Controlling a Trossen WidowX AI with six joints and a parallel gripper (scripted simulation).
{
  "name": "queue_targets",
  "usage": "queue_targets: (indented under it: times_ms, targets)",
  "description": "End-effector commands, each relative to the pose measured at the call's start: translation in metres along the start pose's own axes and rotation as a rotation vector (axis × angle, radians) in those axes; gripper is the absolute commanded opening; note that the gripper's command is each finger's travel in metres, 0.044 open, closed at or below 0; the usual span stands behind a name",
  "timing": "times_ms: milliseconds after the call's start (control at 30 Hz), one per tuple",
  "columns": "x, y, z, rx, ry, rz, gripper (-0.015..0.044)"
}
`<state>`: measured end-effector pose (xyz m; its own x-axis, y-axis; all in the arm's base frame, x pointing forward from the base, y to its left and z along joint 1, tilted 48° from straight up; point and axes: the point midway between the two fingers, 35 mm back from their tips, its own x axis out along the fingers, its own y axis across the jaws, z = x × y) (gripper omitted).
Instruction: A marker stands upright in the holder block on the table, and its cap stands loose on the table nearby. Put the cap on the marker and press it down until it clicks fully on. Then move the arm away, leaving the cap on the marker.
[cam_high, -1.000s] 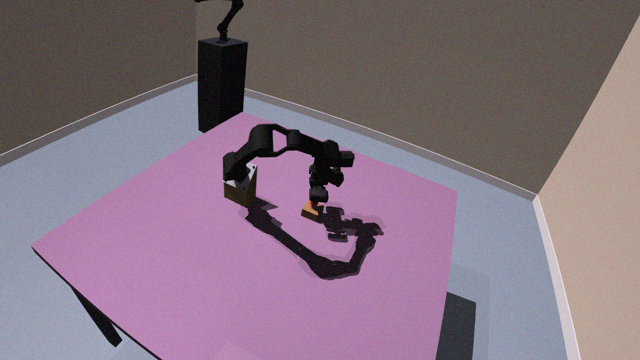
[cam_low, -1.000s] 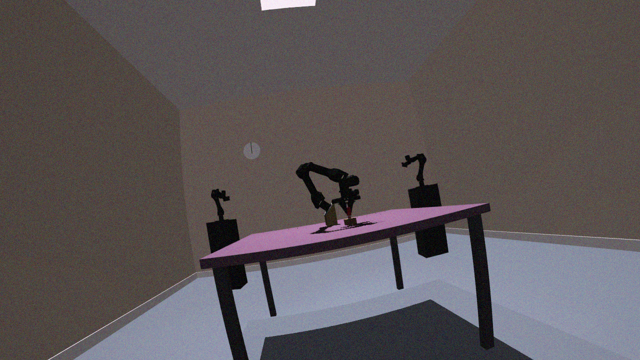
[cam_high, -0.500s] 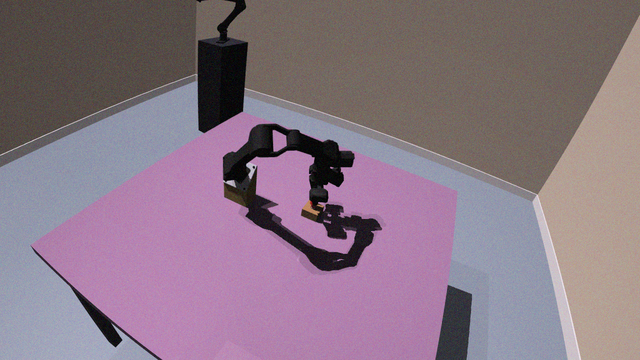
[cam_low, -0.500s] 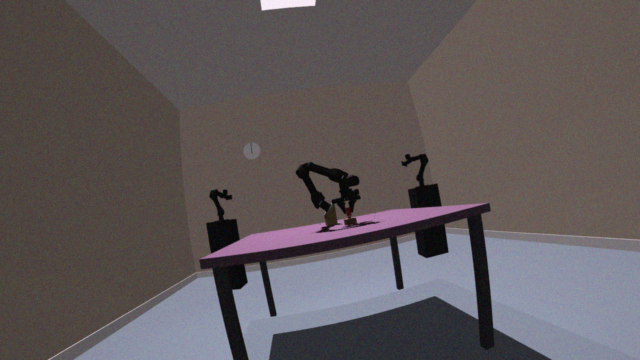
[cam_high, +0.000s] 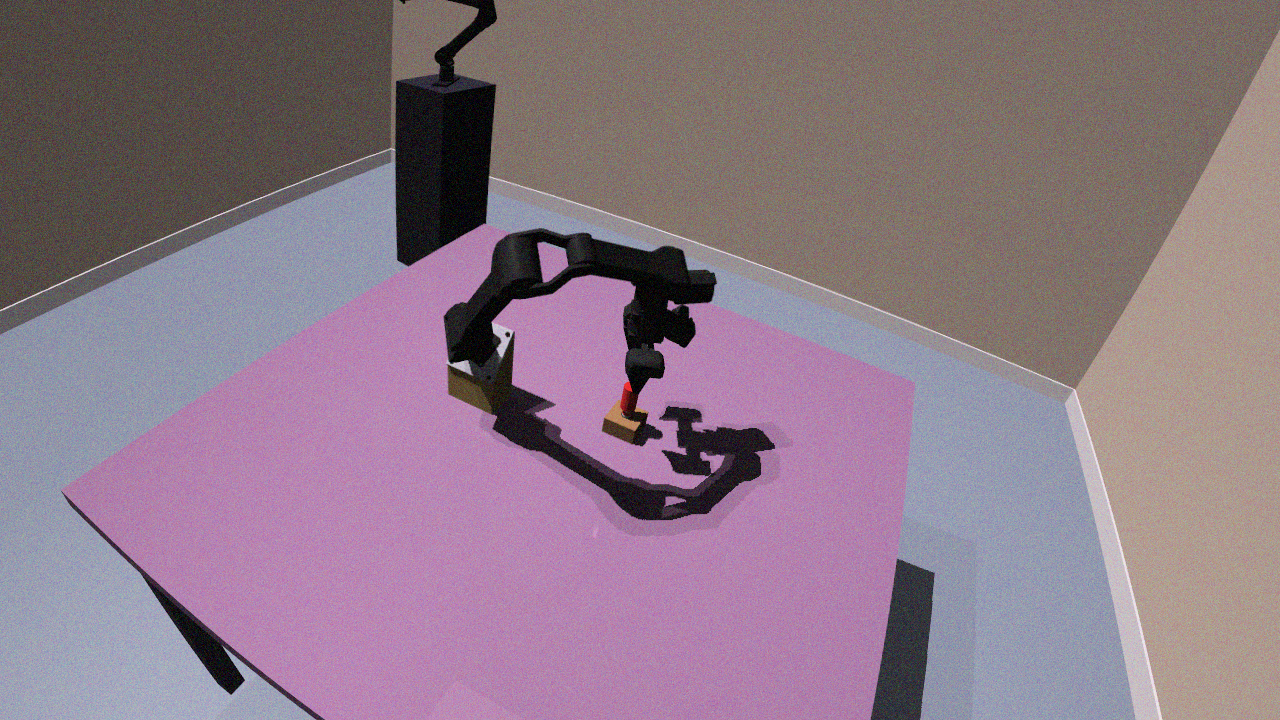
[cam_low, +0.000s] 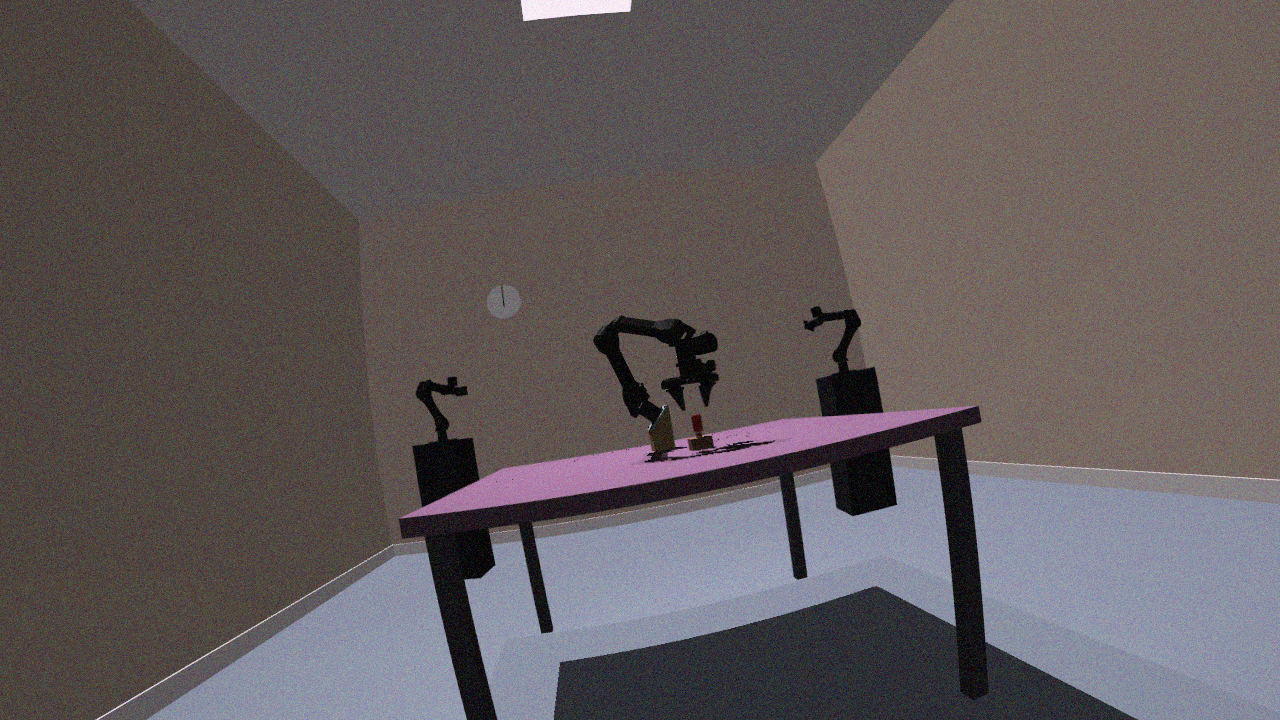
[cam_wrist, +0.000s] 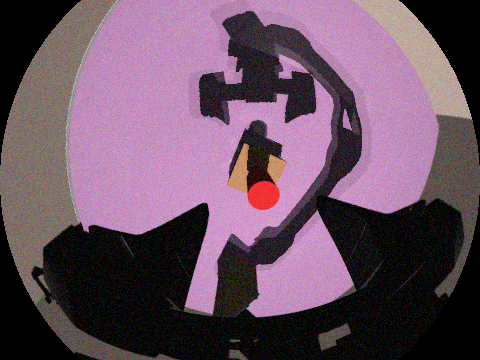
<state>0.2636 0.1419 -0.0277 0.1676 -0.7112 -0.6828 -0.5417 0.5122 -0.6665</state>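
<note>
Red cap (cam_wrist: 263, 195) seated on marker in holder block (cam_high: 623, 423), directly below my jaws | my gripper (cam_low: 691, 392) spread wide, empty | remaining: retreat arm.

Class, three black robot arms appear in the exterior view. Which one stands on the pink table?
The middle arm, mounted on the pink table with its open gripper above the red cap. The other two stand on black pedestals on the floor.
</note>
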Motion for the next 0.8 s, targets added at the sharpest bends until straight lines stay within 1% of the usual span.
queue_targets:
  times_ms: [0,67,133,233,300,633,767]
  targets:
    - [-0.0198,-0.0022,-0.0019,0.01,0.0,0.005,0.044]
    - [-0.0198,-0.0022,-0.0019,0.01,0.0,0.005,0.044]
    - [-0.0186,-0.0022,-0.0018,0.068,0.0,0.004,0.0387]
    - [-0.0132,-0.0022,-0.0016,0.328,-0.001,0.002,0.0309]
    - [-0.0108,-0.0022,-0.0015,0.443,-0.001,0.001,0.0256]
    - [-0.0105,-0.0022,-0.0015,0.458,-0.001,0.001,0.0]
    - [-0.0105,-0.0022,-0.0015,0.458,-0.001,0.001,0.0]
